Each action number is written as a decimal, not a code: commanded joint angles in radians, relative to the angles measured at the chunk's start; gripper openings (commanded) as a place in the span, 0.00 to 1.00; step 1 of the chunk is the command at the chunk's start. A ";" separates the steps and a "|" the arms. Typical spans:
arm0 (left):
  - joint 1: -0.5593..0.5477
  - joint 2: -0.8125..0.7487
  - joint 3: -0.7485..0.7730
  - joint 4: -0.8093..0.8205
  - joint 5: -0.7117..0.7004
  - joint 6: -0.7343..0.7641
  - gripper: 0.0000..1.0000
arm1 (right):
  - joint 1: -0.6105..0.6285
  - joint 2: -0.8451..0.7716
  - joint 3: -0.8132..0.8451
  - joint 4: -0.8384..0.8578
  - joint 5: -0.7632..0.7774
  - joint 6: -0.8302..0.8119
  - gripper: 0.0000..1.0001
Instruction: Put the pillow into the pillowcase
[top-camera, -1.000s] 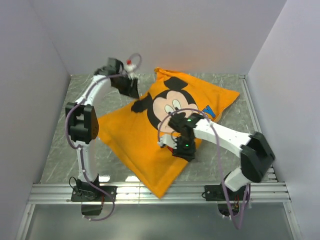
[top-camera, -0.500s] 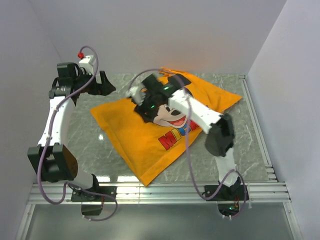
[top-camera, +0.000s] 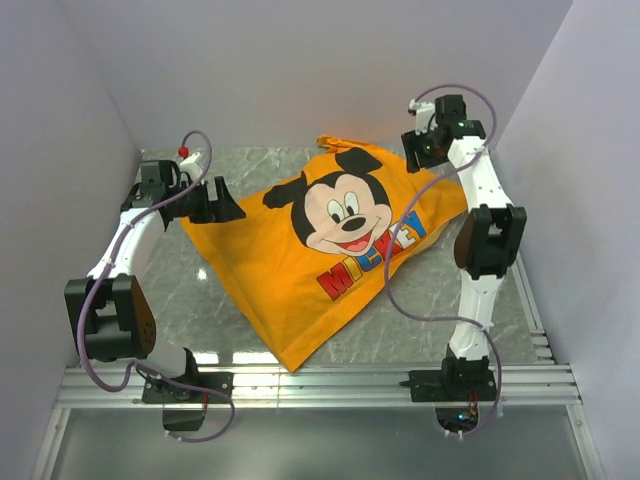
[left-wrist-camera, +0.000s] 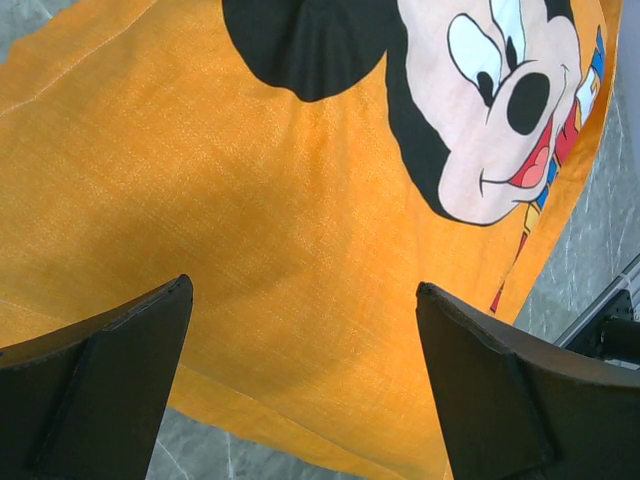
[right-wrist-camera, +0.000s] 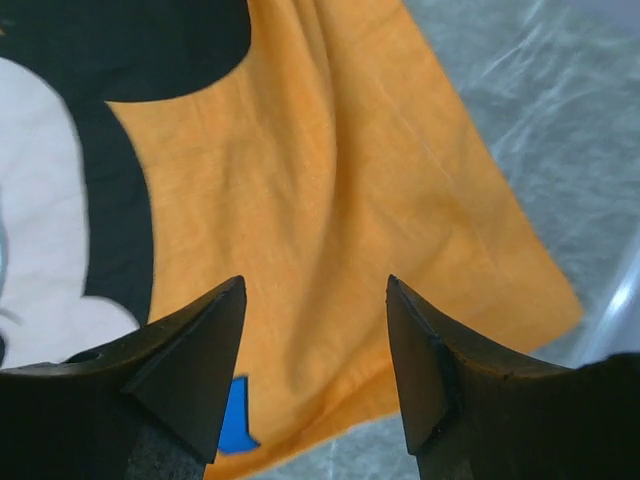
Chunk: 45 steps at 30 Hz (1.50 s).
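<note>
The orange pillowcase (top-camera: 300, 270) lies flat and puffy on the table, Mickey face and "MICKEY" lettering facing up. It fills the left wrist view (left-wrist-camera: 250, 200) and the right wrist view (right-wrist-camera: 330, 170). No cream pillow shows anywhere. My left gripper (top-camera: 226, 205) is open and empty at the case's left corner, its fingers spread over the orange edge (left-wrist-camera: 300, 290). My right gripper (top-camera: 415, 152) is open and empty, raised over the case's far right corner (right-wrist-camera: 315, 285).
The grey marble table (top-camera: 440, 290) is bounded by white walls at left, back and right. A metal rail (top-camera: 320, 385) runs along the near edge by the arm bases. A rail edge shows in the left wrist view (left-wrist-camera: 605, 325).
My right arm swung from the case's middle, across its far left part, to its far right corner. My left arm moved out, then back to the left corner. The case shifted slightly.
</note>
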 joint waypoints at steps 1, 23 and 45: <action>-0.001 -0.046 -0.001 0.013 0.018 0.023 0.99 | 0.010 0.092 0.047 -0.114 -0.117 0.050 0.64; 0.037 0.100 -0.054 -0.127 -0.040 0.069 0.99 | 0.166 -0.353 -0.730 -0.530 -0.628 -0.193 0.57; -0.092 0.056 0.236 0.011 -0.108 0.025 0.99 | 0.042 -0.810 -0.702 -0.139 -0.150 0.115 0.80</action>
